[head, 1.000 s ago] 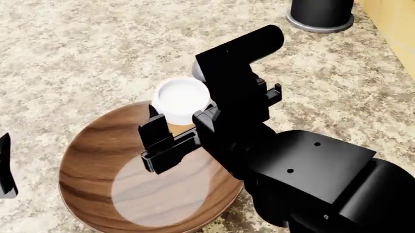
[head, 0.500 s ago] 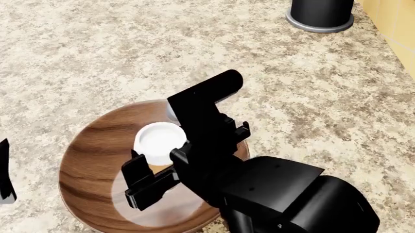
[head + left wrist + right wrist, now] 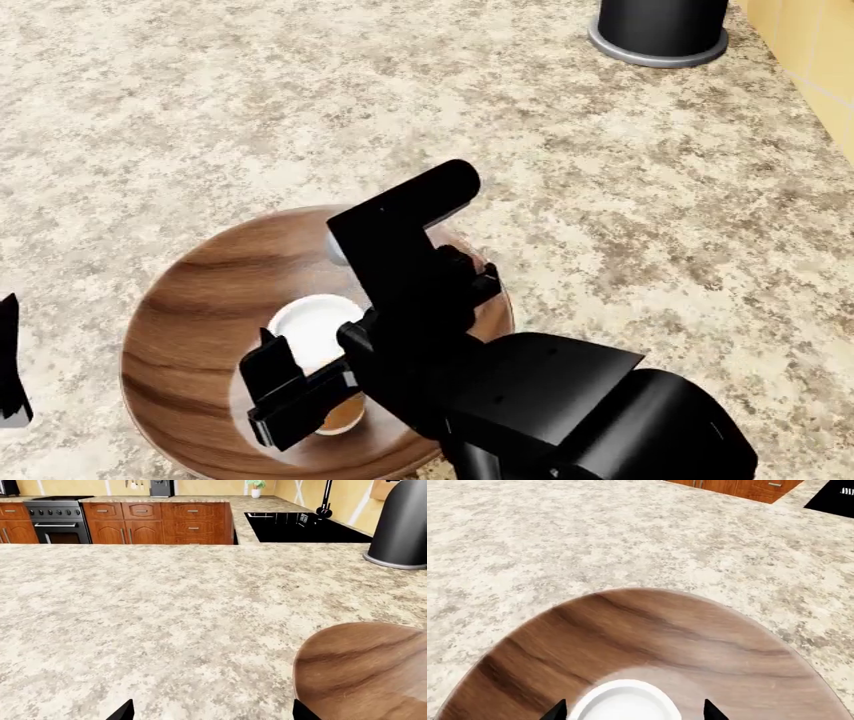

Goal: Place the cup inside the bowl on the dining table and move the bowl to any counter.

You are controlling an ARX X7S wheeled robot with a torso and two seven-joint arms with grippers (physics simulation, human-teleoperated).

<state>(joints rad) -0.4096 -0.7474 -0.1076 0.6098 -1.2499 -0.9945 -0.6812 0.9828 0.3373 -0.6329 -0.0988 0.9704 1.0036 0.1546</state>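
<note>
Lower now than a moment ago, and pulled in from the far rim to the middle of the bowl: the black right gripper point(image 3: 320, 385), now open around the small tan paper cup with the white lid point(image 3: 315, 330). Cup upright, down inside the big round dark brown wooden bowl point(image 3: 187, 300), at or close to the pale patch on the bowl's floor. Cannot tell if touching the floor yet. Same thing in the right wrist view: white lid point(image 3: 625, 701) low between two black fingertips point(image 3: 711, 711), with brown wood point(image 3: 647, 630) all around.

Black left gripper point(image 3: 209, 711) off to the side of the bowl, holding nothing, tips wide apart.

Bowl resting on the pale speckled stone dining table point(image 3: 200, 120). Tall black round thing point(image 3: 662, 28) standing at the far side.

First job nearly done: cup in the bowl, only drawing the gripper away left. Second job not begun: bowl not yet carried to a counter.
</note>
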